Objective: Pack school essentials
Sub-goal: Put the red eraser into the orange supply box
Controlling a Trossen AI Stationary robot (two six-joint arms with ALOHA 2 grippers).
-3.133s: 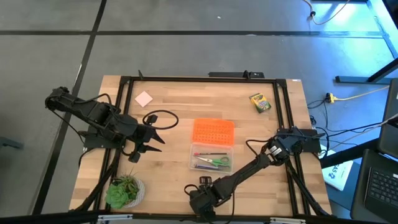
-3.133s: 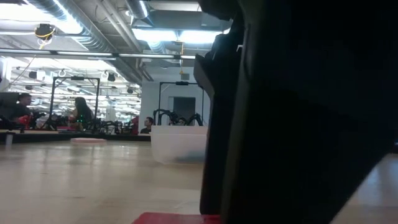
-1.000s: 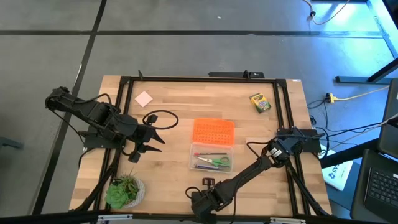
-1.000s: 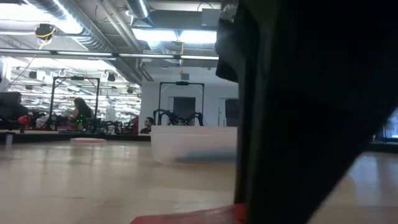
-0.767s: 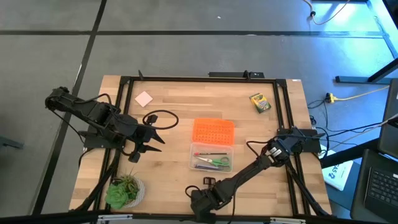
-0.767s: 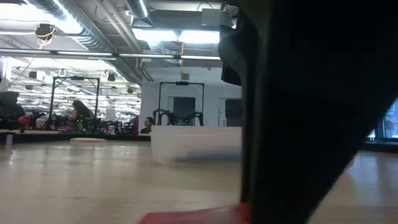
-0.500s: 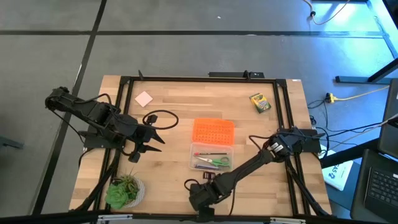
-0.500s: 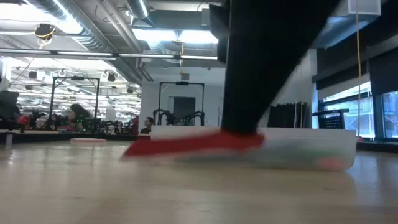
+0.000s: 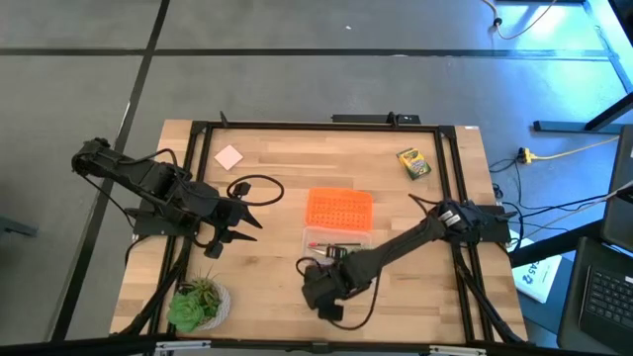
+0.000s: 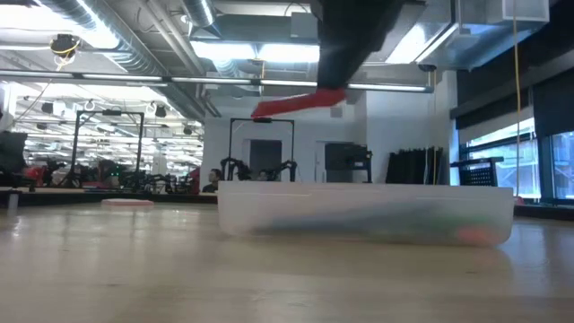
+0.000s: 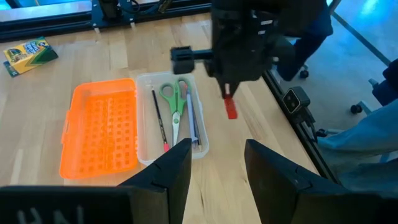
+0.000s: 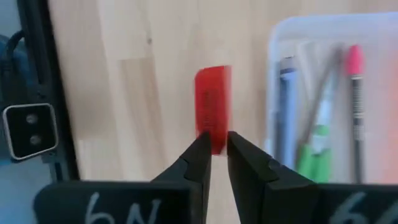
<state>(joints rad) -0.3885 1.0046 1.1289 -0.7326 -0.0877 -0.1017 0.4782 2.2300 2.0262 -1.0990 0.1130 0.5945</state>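
Observation:
The small red eraser (image 12: 212,102) hangs in the air, with my right gripper (image 12: 216,142) shut on it, just off the near left corner of the clear box (image 11: 177,118). In the box lie green-handled scissors (image 11: 174,102), thin pencils (image 11: 159,118) and a pen (image 11: 192,121). My right gripper (image 9: 324,289) reaches in from the right. My left gripper (image 11: 217,165) waits open at the table's left, with nothing between its fingers. The crayon box (image 9: 413,162) and the pink note pad (image 9: 228,157) lie flat near the far edge. My right gripper pinches one end of the red eraser (image 12: 213,132) between its two fingertips, coming from above and pointing steeply down. The rest of the eraser (image 10: 296,103) sticks out sideways, a little tilted. It is lifted well clear of the table.
The orange perforated lid (image 9: 339,209) lies flat on the far side of the clear box (image 9: 341,240). A green potted plant (image 9: 198,305) stands at the near left corner. A black frame (image 9: 326,125) runs around the table top. Bare wood lies between box and plant.
My right gripper has risen from the table's near edge, now shut on the red eraser, and gone toward the far edge, up to the clear box. The eraser, which lay on the wood, now hangs clear above the box's height.

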